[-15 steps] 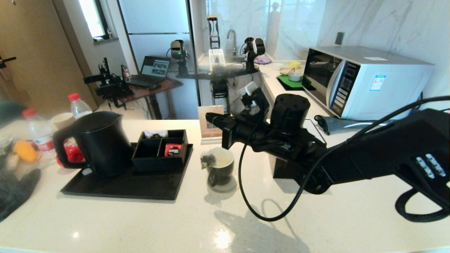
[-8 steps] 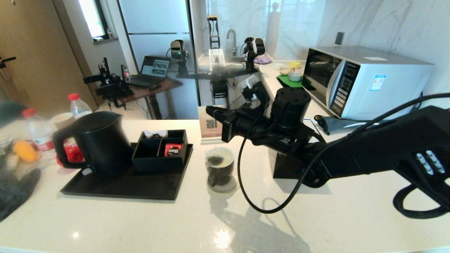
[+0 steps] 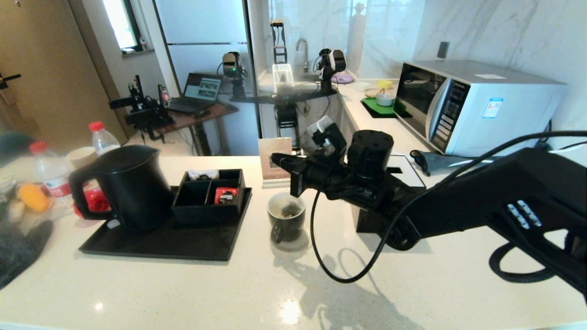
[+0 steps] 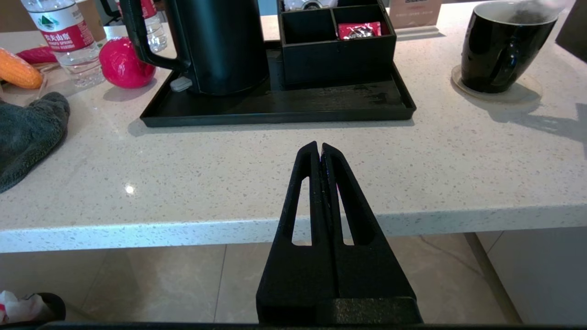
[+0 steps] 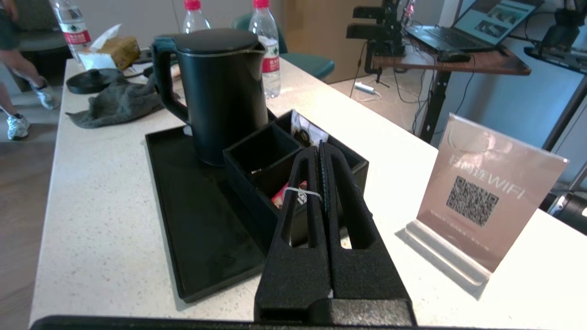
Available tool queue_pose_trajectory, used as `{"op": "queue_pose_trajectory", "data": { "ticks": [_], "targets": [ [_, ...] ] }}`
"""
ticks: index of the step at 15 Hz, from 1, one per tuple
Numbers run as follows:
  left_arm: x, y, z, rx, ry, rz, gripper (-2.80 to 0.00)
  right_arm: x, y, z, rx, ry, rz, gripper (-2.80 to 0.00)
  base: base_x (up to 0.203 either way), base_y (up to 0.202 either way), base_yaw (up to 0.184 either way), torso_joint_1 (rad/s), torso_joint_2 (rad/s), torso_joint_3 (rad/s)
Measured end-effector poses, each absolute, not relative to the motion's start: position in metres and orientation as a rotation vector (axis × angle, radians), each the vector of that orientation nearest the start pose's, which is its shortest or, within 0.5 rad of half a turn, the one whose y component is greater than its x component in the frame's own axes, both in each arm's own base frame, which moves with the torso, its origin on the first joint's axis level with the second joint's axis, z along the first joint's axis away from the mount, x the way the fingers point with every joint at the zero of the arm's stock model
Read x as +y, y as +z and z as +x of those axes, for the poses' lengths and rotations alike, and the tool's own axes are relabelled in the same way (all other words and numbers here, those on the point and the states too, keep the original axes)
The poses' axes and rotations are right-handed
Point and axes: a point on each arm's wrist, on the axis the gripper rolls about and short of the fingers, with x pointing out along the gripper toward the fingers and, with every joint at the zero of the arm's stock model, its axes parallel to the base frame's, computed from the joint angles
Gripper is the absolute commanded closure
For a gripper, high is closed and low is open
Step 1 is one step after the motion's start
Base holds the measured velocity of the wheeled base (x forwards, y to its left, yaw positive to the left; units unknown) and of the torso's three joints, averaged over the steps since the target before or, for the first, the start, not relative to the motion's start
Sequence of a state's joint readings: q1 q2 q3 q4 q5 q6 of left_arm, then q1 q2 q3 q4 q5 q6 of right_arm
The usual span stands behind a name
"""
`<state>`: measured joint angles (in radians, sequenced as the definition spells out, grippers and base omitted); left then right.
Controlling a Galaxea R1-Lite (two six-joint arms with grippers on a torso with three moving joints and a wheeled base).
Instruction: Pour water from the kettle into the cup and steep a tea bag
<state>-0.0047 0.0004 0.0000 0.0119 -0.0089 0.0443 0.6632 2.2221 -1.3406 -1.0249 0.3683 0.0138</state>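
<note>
- The tray [image 3: 151,245] held the kettle [image 3: 130,185] and a divided box [image 3: 208,195] (red packet inside), left of the cup [image 3: 286,222].
- The right gripper [image 3: 280,160] hovered above the cup, jaws pinched on the tea bag's string [image 5: 300,192]; the tea bag [image 3: 290,210] hung at the cup's mouth.
- Only the left wrist view showed the left gripper [image 4: 319,149], closed and empty, off the counter's [image 4: 229,183] edge.

Right arm stretched forward-left across bench, wrist roughly level, right tool [image 3: 278,160] fingers pressed together, thin white string pinched between them, tips raised off bench. Left arm parked low at front bench edge, left tool [image 4: 319,147] fingers closed, nothing held.
</note>
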Motion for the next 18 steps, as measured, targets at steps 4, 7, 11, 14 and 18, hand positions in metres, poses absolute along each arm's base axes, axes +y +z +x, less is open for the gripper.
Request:
{"op": "queue_pose_trajectory", "data": {
  "ticks": [4, 7, 11, 14, 18],
  "targets": [
    [0.0, 0.074, -0.023, 0.012, -0.013, 0.044, 0.0, 0.281, 0.144, 0.348, -0.103, 1.028, 0.03, 0.0, 0.0, 0.0, 0.0, 0.0, 0.0, 0.0],
    [0.0, 0.074, -0.023, 0.012, -0.014, 0.044, 0.0, 0.274, 0.125, 0.345, -0.075, 1.022, 0.025, 0.0, 0.0, 0.0, 0.0, 0.0, 0.0, 0.0],
    [0.0, 0.074, -0.023, 0.012, -0.014, 0.044, 0.0, 0.273, 0.116, 0.345, -0.045, 1.02, 0.022, 0.0, 0.0, 0.0, 0.0, 0.0, 0.0, 0.0],
    [0.0, 0.074, -0.023, 0.012, -0.014, 0.044, 0.0, 0.274, 0.127, 0.352, -0.079, 1.011, 0.038, 0.0, 0.0, 0.0, 0.0, 0.0, 0.0, 0.0],
    [0.0, 0.074, -0.023, 0.012, -0.014, 0.044, 0.0, 0.274, 0.16, 0.365, -0.152, 0.994, 0.052, 0.0, 0.0, 0.0, 0.0, 0.0, 0.0, 0.0]
  ]
}}
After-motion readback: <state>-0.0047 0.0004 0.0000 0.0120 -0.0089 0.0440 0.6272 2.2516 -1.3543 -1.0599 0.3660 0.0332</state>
